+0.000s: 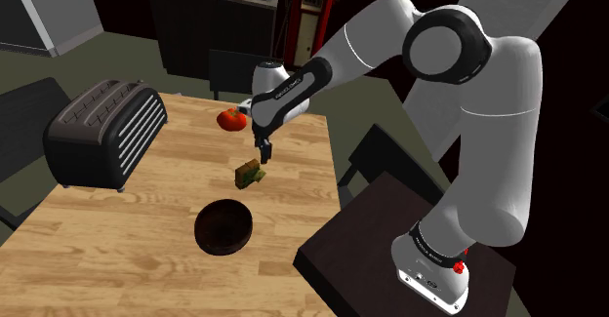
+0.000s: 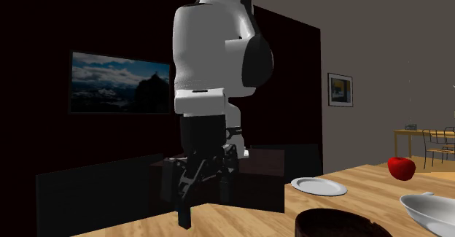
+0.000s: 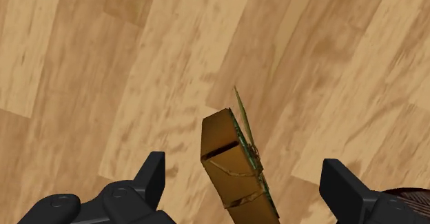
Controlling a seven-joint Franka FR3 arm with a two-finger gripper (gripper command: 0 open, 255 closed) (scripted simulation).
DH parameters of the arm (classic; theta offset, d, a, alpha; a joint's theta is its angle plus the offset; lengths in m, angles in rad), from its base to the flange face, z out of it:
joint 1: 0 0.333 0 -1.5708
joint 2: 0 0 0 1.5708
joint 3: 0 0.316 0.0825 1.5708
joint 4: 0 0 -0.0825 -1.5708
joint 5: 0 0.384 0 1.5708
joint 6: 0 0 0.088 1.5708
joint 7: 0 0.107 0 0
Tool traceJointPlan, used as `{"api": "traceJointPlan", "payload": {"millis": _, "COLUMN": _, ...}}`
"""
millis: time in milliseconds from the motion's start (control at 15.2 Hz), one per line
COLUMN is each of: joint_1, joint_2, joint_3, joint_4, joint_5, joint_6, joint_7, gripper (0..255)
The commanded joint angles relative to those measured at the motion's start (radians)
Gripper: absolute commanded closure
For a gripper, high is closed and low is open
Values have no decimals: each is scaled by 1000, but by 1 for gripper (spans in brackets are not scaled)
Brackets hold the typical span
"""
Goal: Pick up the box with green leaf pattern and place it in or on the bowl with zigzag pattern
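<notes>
Two black fingers (image 3: pixel 153 178) of the gripper (image 3: pixel 245 164) stand spread, touching nothing, above one brown green-edged box (image 3: pixel 227 162) lying on the wooden table (image 3: pixel 83 64) near one dark bowl (image 1: pixel 224 225), whose pattern is too dim to make out.

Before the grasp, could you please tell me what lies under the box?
The box rests on the wooden table; the patch directly beneath it is covered.

light: rm dim in 2 ext views | table (image 1: pixel 117 266) lit warm (brightest in wrist view)
</notes>
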Motion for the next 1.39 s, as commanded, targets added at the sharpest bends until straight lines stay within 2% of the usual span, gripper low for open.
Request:
{"api": "traceJointPlan", "payload": {"millis": 0, "joint_1": 6, "joint_2": 50, "joint_3": 6, "joint_4": 39, "joint_5": -11, "joint_6": 7, "joint_7": -18, "gripper": 0}}
{"api": "traceJointPlan", "payload": {"millis": 462, "joint_1": 9, "joint_2": 135, "joint_3": 6, "joint_4": 56, "joint_5": -11, "joint_6": 75, "joint_7": -18, "gripper": 0}}
{"api": "traceJointPlan", "payload": {"millis": 990, "joint_1": 9, "joint_2": 135, "joint_3": 6, "joint_4": 56, "joint_5": -11, "joint_6": 74, "joint_7": -18, "gripper": 0}}
{"api": "traceJointPlan", "payload": {"millis": 1056, "joint_1": 9, "joint_2": 135, "joint_3": 6, "joint_4": 56, "joint_5": -11, "joint_6": 74, "joint_7": -18, "gripper": 255}}
{"api": "traceJointPlan", "payload": {"millis": 1320, "joint_1": 9, "joint_2": 134, "joint_3": 6, "joint_4": 57, "joint_5": -11, "joint_6": 74, "joint_7": -18, "gripper": 255}}
